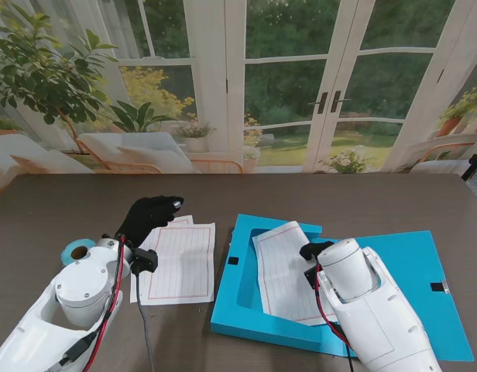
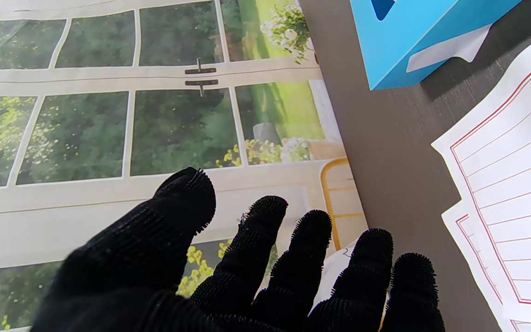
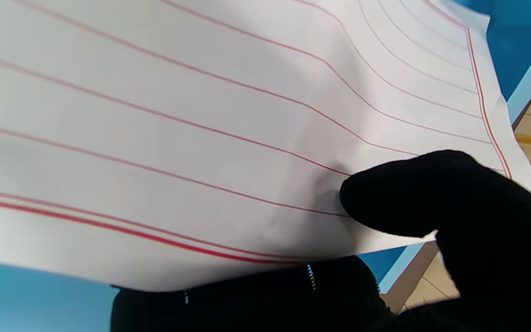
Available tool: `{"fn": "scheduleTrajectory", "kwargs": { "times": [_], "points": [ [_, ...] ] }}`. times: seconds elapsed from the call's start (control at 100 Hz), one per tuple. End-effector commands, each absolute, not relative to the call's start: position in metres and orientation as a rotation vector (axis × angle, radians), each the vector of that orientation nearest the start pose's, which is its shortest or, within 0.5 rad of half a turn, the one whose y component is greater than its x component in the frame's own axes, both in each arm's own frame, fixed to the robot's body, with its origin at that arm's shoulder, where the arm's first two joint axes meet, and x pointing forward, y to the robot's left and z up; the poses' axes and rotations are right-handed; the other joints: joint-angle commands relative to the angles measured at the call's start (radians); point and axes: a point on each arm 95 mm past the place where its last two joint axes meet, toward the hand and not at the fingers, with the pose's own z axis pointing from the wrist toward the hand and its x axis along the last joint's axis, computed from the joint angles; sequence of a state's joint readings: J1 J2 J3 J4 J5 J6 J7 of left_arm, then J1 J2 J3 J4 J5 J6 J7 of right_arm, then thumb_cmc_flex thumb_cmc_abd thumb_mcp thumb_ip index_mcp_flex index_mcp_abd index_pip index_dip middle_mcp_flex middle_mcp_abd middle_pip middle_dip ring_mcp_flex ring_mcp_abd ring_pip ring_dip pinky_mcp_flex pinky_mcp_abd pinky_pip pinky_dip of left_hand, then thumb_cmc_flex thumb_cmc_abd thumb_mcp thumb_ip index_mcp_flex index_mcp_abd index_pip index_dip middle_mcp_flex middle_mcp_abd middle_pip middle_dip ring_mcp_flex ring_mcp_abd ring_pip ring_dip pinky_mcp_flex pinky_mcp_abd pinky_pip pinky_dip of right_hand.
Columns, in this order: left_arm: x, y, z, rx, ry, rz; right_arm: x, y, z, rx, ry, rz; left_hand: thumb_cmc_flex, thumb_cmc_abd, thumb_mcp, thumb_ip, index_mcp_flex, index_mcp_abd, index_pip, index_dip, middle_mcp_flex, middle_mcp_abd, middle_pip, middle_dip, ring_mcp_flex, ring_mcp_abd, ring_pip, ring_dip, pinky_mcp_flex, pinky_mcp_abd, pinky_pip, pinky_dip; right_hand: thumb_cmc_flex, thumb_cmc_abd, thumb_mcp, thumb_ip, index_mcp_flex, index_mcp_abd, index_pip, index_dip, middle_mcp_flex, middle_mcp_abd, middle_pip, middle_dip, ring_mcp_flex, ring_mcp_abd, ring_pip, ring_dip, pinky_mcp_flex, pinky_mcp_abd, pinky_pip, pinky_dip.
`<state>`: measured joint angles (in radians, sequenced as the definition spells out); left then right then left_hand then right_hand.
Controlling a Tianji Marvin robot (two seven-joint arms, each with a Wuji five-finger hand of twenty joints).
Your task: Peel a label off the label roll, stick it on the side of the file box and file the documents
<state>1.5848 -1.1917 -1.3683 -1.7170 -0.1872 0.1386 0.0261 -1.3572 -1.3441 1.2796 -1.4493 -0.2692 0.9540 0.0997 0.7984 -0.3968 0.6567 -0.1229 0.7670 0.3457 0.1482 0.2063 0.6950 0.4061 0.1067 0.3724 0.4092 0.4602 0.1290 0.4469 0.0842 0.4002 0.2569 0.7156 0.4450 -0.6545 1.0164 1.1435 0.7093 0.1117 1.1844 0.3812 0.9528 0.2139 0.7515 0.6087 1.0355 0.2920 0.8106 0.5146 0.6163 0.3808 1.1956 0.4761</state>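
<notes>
Two arms are rising from the near corners over a dark table (image 1: pixel 60 209), the largest thing in view. On its right half a blue file box (image 1: pixel 246 314) is lying open, its lid spreading flat to the right. Inside the box tray one ruled sheet (image 1: pixel 281 263) is curling upward. The right robot hand (image 1: pixel 314 251) is pinching that sheet's right edge, thumb (image 3: pixel 399 193) pressing on the lined face while the other fingers are sitting beneath the paper. Left of the box, a small stack of ruled documents (image 1: pixel 180 263) is lying flat on the table. The left robot hand (image 1: pixel 149 215) is hovering over the far left corner of that stack, fingers (image 2: pixel 265 240) spread apart and holding nothing. At the far left, partly behind the left arm, the label roll (image 1: pixel 76 251) is resting on the table.
</notes>
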Motion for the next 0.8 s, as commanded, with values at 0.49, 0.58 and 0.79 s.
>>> {"fn": "scheduleTrajectory", "kwargs": {
  "times": [0.49, 0.58, 0.79],
  "points": [
    [0.411, 0.014, -0.279, -2.307, 0.419, -2.139, 0.433, 0.007, -0.352, -3.284, -0.827, -1.005, -0.03, 0.029, -0.033, 0.041, 0.038, -0.004, 0.0, 0.012, 0.012, 0.009, 0.007, 0.014, -0.018, 0.002, -0.017, 0.002, -0.008, -0.027, -0.03, 0.017, -0.027, 0.086, -0.017, -0.006, -0.033, 0.031, -0.071, -0.035, -0.069, 0.025, 0.042, -0.045, -0.048, 0.004, 0.029, -0.016, -0.237, -0.016, 0.031, 0.016],
    [0.411, 0.014, -0.279, -2.31, 0.418, -2.139, 0.431, 0.007, -0.353, -3.283, -0.87, -1.015, -0.029, 0.029, -0.035, 0.042, 0.038, -0.005, -0.001, 0.012, 0.014, 0.01, 0.008, 0.015, -0.016, 0.001, -0.016, 0.002, -0.007, -0.027, -0.03, 0.018, -0.046, 0.087, -0.044, -0.023, -0.051, 0.025, -0.082, -0.035, -0.089, 0.018, 0.04, -0.047, -0.059, -0.003, 0.023, -0.019, -0.243, -0.021, 0.026, 0.015],
    [0.411, 0.014, -0.279, -2.309, 0.424, -2.133, 0.422, 0.009, -0.354, -3.25, -0.936, -1.07, -0.027, 0.029, -0.037, 0.042, 0.041, -0.005, 0.0, 0.014, 0.015, 0.01, 0.008, 0.018, -0.016, 0.001, -0.016, 0.002, -0.008, -0.027, -0.03, 0.019, -0.103, 0.108, -0.097, -0.116, -0.113, 0.041, -0.226, 0.08, -0.181, 0.008, 0.023, -0.067, -0.122, 0.0, 0.001, -0.023, -0.284, -0.029, 0.005, 0.021]
  ]
}}
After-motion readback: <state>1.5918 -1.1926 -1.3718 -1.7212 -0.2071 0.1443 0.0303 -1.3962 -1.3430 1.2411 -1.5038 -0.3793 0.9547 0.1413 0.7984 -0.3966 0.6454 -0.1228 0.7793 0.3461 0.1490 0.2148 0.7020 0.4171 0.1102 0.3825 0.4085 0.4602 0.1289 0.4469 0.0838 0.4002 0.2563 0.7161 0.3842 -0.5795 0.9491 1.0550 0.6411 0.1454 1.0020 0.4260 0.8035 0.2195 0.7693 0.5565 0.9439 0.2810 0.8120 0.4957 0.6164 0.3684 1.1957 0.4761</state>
